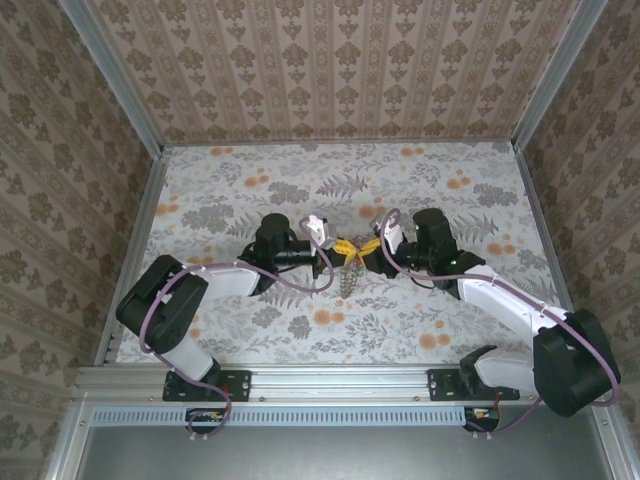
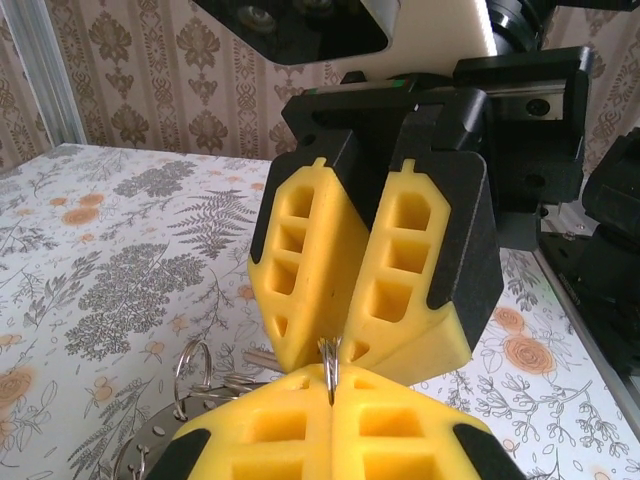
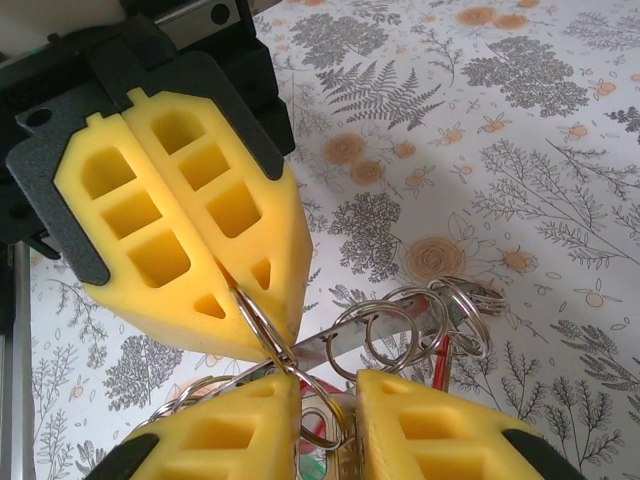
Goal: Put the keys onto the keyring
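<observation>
Top external view: both arms reach inward and meet tip to tip above the middle of the counter point(image 1: 250, 190). Left claw point(image 1: 343, 246) and right claw point(image 1: 371, 246) nearly touch. The bundle hangs under the meeting point, off the counter as far as I can judge.

Left wrist view: left claw closed, yellow pads point(image 2: 270, 430) pressed together on a thin wire loop point(image 2: 330, 362). The loop stands on edge, upright between the two claws. The right claw's tips stand apart around the top of the same loop, so I judge it not gripping yet. Right wrist view: its own pads show a narrow gap with wire running through.

Why held so, my reading: the left claw steadies the loop so the right claw can take it over. Held aloft, the weight hangs free and cannot snag.

Keyring point(image 1: 350, 278): brownish, patterned, hanging below the claws and seen as a narrow strip. Its long axis runs from the claws toward the near edge in the top view, which I take for straight down.

Split rings point(image 3: 440, 315): bunched just beside the pinch point, overlapping one another.

Keys point(image 3: 316, 466): a glimpse of red and green low between the right claw's pads. Blade direction not readable.
</observation>
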Robot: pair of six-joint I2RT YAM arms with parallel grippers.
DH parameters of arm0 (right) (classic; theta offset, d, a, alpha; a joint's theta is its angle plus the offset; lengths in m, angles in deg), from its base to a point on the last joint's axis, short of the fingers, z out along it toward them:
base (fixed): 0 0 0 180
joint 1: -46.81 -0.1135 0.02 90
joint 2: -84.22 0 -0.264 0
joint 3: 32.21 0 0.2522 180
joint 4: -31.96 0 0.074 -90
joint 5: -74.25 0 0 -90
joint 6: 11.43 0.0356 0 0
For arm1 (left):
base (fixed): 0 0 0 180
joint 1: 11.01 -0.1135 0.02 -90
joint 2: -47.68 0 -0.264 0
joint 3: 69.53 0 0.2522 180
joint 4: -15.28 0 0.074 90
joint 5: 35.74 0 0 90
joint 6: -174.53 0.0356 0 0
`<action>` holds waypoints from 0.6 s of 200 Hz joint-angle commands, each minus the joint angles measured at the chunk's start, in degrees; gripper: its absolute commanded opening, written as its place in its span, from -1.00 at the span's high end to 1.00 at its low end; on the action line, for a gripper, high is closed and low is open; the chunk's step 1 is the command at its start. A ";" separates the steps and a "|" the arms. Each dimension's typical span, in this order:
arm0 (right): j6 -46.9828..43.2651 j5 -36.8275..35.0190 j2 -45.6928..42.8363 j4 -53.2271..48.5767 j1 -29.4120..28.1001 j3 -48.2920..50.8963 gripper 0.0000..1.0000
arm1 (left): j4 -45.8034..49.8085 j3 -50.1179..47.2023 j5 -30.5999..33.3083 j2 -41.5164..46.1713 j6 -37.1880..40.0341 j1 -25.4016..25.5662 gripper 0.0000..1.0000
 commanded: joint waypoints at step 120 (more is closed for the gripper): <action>-20.15 -3.83 -9.32 -14.16 -2.56 -4.68 0.29 | 6.27 2.13 -0.55 4.90 5.59 0.45 1.00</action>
